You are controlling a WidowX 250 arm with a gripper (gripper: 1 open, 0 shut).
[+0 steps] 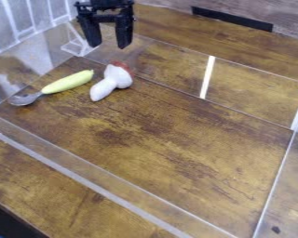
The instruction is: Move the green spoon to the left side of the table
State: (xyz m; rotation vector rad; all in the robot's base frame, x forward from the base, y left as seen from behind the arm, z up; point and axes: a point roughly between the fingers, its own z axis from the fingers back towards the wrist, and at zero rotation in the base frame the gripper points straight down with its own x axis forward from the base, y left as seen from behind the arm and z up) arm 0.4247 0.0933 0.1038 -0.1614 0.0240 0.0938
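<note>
One camera view showed the green spoon (67, 82) lying just beside the white object (111, 83), while the gripper (108, 44) hung apart from it, fingers spread. The step seemed to be release or repositioning; any further shift needed a fresh approach.

— How's the light?
— Moderately bright, with a soft, pale sheen on the tabletop (177, 139) and whitish glare along its clear edging.
— And sharpness?
— Low: fine detail looks soft, and the dark gripper (107, 39) lacks crisp detail.
</note>
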